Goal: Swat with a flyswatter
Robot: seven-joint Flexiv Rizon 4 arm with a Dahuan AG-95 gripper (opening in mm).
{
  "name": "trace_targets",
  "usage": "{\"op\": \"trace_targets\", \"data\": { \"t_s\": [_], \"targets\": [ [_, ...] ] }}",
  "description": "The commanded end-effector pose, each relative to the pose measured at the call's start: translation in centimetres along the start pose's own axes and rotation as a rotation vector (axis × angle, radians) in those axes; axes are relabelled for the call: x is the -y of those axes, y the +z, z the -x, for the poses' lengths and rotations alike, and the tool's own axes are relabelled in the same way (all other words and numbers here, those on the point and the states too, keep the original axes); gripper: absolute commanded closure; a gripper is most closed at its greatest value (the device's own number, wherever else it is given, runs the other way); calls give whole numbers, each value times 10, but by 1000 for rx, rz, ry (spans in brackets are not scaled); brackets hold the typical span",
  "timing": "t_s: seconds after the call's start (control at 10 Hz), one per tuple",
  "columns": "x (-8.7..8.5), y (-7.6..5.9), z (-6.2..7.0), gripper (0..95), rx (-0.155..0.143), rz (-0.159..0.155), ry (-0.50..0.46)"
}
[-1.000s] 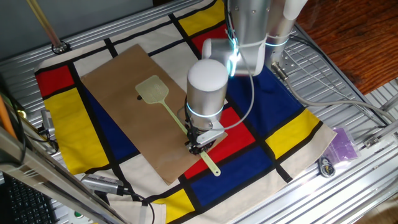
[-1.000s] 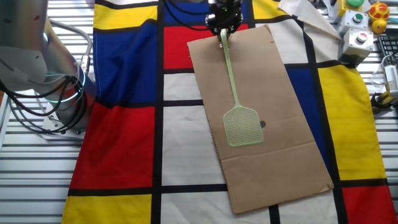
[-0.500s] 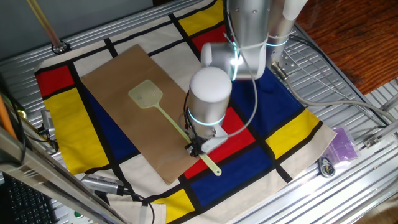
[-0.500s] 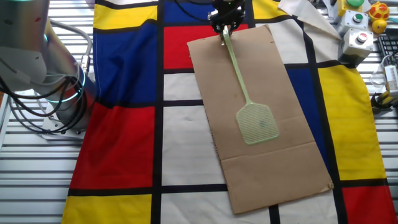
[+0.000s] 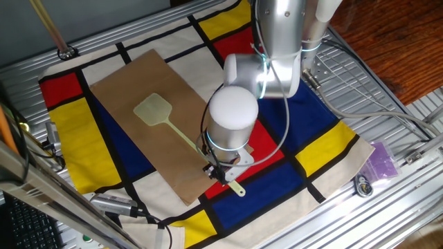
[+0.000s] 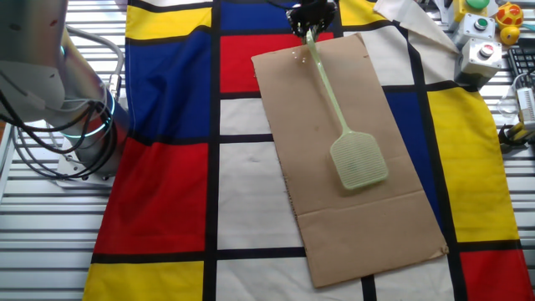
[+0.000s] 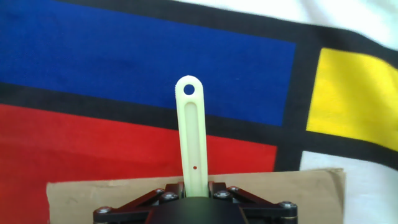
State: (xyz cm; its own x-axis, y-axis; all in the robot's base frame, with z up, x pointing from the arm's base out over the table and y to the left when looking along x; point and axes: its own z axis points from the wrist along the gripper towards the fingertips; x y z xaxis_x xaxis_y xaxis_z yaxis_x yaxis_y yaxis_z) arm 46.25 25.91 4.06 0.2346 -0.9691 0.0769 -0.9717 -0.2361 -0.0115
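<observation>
We have the gripper [image 5: 220, 171] clamped on the flyswatter [image 6: 338, 113] near its handle end at the brown paper sheet's [image 6: 393, 201] edge, the long axis running across the sheet to the mesh head lying over its middle.

The arm [image 5: 277, 28] is brushed silver metal in thick round segments, with thin glowing cyan rings at the joints. Its wrist [image 5: 233, 119] ends in a white domed cap. A thin light grey cable loops from the upper segment down to the wrist. The claw [image 5: 217, 170] is small and black. In the hand view its housing shows a row of silver screw heads.
</observation>
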Motion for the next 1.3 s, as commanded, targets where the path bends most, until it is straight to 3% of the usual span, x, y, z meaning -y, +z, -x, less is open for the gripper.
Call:
{"op": "trace_targets", "data": {
  "t_s": [0.1, 0.3, 0.5, 0.6, 0.7, 0.9, 1.0, 1.1, 1.3],
  "targets": [
    [0, -2, -2, 950, -10, 4, -7],
    [0, -2, -2, 950, -17, 16, -6],
    [1, -9, 0, 950, -89, 60, -18],
    [0, -13, 1, 950, -110, 67, -19],
    [0, -13, 1, 950, -106, 64, -21],
    [0, -12, 1, 950, -71, 42, -6],
    [1, -9, 0, 950, -14, 24, 23],
    [1, -9, 0, 950, 23, 17, 53],
    [1, -9, 0, 950, 47, 20, 78]
  ]
}}
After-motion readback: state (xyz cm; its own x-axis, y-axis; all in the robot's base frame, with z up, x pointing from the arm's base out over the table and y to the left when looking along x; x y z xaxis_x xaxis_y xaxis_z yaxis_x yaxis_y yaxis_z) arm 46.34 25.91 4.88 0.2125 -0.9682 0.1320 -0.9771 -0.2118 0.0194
